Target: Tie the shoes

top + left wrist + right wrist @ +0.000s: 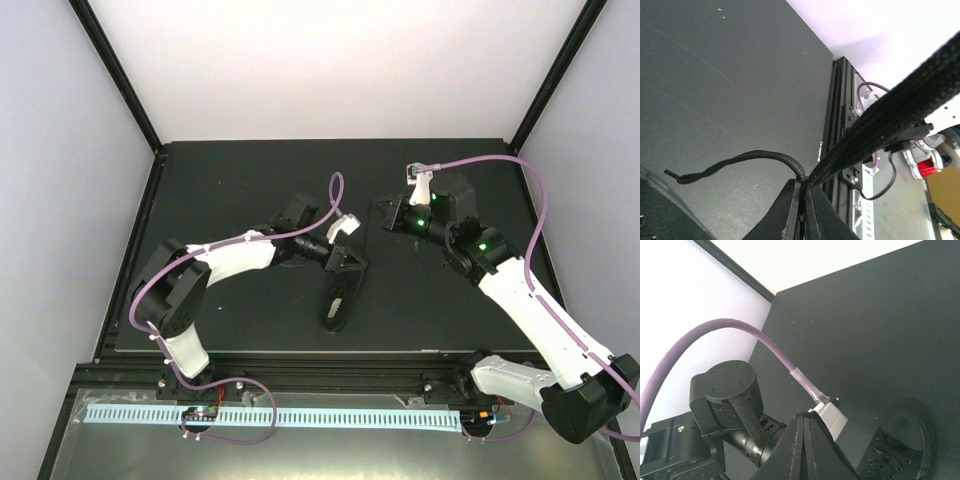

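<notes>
- Top external view: a matte black counter [250, 180] fills the floor of a booth with plain white walls [330, 60] and black corner posts [120, 75].
- The black shoe [338, 300] lies near the middle of the counter's front half, long axis running front to back.
- The left gripper [348, 262] hangs just behind the shoe, its arm reaching in from the shoe's left.
- The right gripper [385, 213] sits farther back and to the shoe's right.
- A white slotted strip [300, 417] runs along the frame in front of the shoe, past the counter's edge.
- Left wrist view: the left gripper [802, 212] is closed on a black woven lace [740, 161].
- One end trails loose over the dull grey-black counter, and the other runs taut past the lens.
- A black slotted rail [837, 115] borders the counter below the white wall.
- Right wrist view: the right gripper [803, 440] is closed, fingers together.
- A woven lace passes just beside it, but I cannot tell whether it is pinched.
- The shoe's eyelets and toe show at the lower right on the counter, with a purple cable [715, 332] arcing left of the shoe.
</notes>
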### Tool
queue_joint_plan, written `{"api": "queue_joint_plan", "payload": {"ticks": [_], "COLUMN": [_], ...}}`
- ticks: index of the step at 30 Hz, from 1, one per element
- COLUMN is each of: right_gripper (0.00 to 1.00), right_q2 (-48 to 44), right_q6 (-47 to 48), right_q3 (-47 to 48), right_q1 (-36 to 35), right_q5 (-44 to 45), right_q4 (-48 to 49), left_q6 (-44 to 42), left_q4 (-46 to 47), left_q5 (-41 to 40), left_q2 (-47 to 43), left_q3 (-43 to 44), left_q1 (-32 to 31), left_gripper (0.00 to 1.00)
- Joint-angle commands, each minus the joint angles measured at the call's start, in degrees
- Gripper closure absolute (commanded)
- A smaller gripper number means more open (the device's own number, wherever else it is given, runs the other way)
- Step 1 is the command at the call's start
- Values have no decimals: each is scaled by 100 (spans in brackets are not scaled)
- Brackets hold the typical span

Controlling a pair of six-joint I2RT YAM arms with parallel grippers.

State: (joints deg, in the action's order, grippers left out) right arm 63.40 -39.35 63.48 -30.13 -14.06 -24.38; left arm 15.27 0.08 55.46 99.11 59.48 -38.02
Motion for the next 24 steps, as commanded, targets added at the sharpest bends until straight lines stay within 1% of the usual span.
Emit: {"api": "queue_joint_plan", "payload": {"ticks": [1, 8, 10, 12, 13, 16, 17, 18, 19, 20, 22, 24], "right_gripper": [98, 98, 95, 88, 80, 39, 28, 21, 15, 11, 8, 8], "right_q2": [74, 459, 585, 713, 764, 700, 592, 476, 344, 243, 17, -189], "right_q6": [74, 271, 318, 380, 443, 767, 892, 1023, 1114, 1226, 1432, 1633], "right_q3": [-50, -370, -482, -574, -582, -722, -855, -1014, -1175, -1320, -1645, -2049], "right_q1": [27, 25, 25, 25, 25, 25, 25, 25, 25, 23, 25, 20], "right_q5": [4, -67, -127, -153, -145, -65, -35, 19, 74, 78, -158, -800], "right_q4": [129, 261, 359, 439, 432, 579, 693, 838, 947, 1025, 1278, 1792], "left_q6": [-225, -158, -89, -25, 0, 174, 271, 334, 369, 405, 447, 496], "left_q4": [-280, -980, -1105, -1222, -1280, -1374, -1400, -1421, -1448, -1468, -1543, -1611], "left_q5": [-432, -893, -972, -1094, -1146, -1224, -1228, -1223, -1220, -1223, -1215, -1149], "left_q2": [-357, -711, -791, -890, -929, -988, -999, -1007, -1022, -1035, -1034, -1011], "left_q3": [288, 401, 389, 381, 380, 371, 369, 363, 362, 362, 383, 417], "left_q1": [-18, -5, 2, 12, 20, 59, 83, 95, 105, 117, 141, 189], "left_gripper": [98, 98, 98, 98, 98, 98, 98, 98, 98, 98, 98, 98]}}
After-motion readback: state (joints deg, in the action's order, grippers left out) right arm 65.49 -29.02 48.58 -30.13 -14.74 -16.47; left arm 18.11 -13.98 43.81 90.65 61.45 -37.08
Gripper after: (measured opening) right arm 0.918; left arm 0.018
